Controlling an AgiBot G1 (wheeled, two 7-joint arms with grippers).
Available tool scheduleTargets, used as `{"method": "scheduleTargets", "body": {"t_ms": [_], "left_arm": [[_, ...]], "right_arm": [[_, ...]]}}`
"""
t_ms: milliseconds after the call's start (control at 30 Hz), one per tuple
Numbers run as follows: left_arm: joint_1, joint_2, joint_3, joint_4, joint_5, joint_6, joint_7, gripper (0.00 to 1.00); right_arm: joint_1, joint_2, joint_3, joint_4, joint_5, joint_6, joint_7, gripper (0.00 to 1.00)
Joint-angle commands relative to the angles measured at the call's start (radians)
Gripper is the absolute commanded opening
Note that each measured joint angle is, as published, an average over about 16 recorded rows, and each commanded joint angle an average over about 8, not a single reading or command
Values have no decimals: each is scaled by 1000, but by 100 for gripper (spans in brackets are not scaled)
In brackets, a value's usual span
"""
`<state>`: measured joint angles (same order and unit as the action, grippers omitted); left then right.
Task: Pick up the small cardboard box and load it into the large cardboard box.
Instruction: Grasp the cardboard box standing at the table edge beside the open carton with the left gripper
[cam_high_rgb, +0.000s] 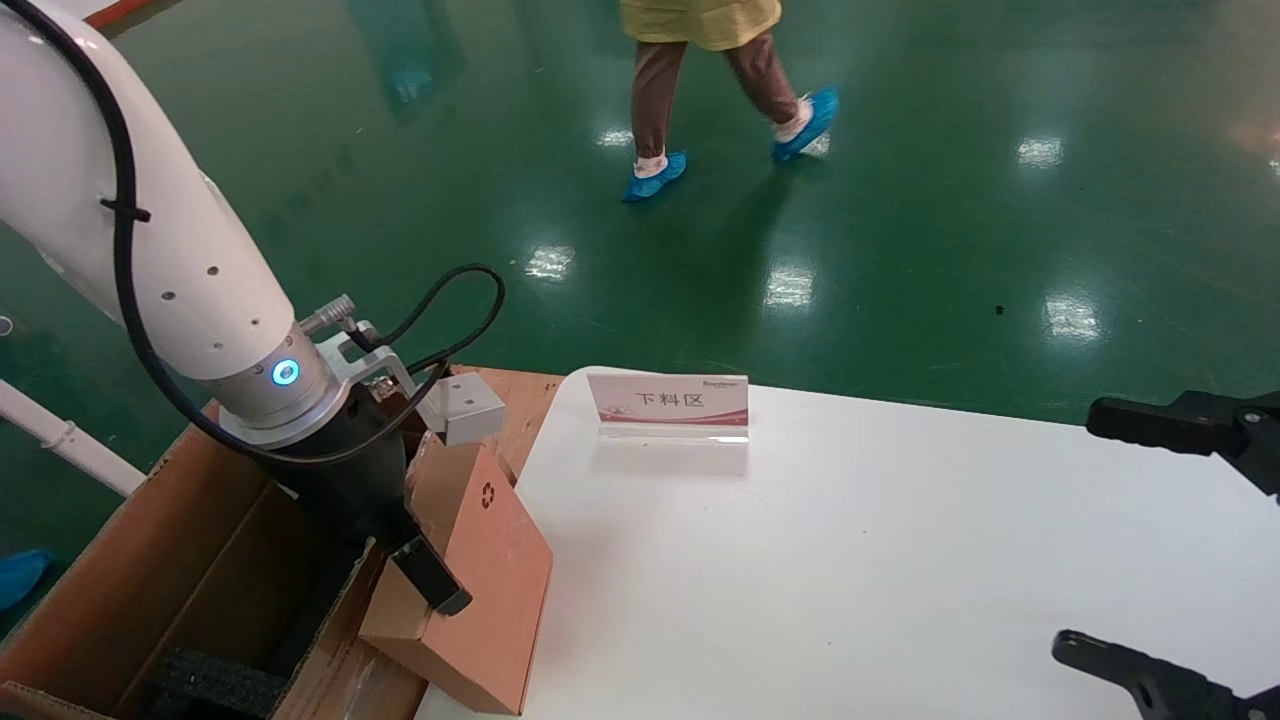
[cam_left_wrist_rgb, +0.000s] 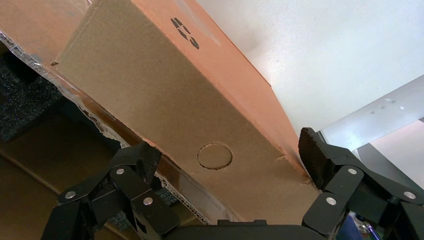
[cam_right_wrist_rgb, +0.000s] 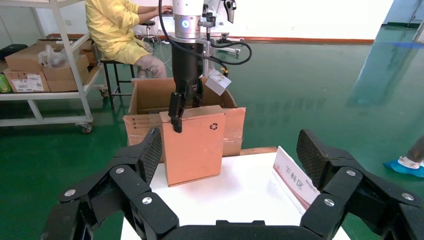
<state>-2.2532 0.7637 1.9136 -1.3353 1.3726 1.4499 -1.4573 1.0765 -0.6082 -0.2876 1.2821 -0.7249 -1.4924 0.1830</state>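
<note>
The right pincer (cam_high_rgb: 1180, 550) hung spread wide and empty over the near right edge of the white counter (cam_high_rgb: 900, 560), well apart from the work. At the counter's left edge stood the small box (cam_high_rgb: 480, 580), upright, its bottom flat on the counter and its recycling mark (cam_high_rgb: 487, 494) facing outward. The left pincer (cam_high_rgb: 405, 560) came down onto its upper end and was open astride the narrow top edge, one finger (cam_high_rgb: 430, 578) lying across the broad face, the other hidden behind; the left wrist view showed the two fingers straddling the box's tan narrow face (cam_left_wrist_rgb: 200, 130). Just behind and beside it sat the large box (cam_high_rgb: 200, 560), flaps open, black foam (cam_high_rgb: 215, 685) inside. Farther back on the counter stood a sign (cam_high_rgb: 668, 405), and beyond lay green floor (cam_high_rgb: 900, 200) where a person (cam_high_rgb: 700, 90) in blue shoe covers walked
</note>
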Motion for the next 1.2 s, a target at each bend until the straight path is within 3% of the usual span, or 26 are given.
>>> {"method": "scheduleTargets", "body": {"t_ms": [33, 1200], "left_arm": [[0, 0, 0, 0, 0, 1, -1, 0], [-12, 4, -11, 9, -7, 0, 5, 0]], "right_arm": [[0, 0, 0, 0, 0, 0, 0, 0], [0, 0, 0, 0, 0, 0, 0, 0]]}}
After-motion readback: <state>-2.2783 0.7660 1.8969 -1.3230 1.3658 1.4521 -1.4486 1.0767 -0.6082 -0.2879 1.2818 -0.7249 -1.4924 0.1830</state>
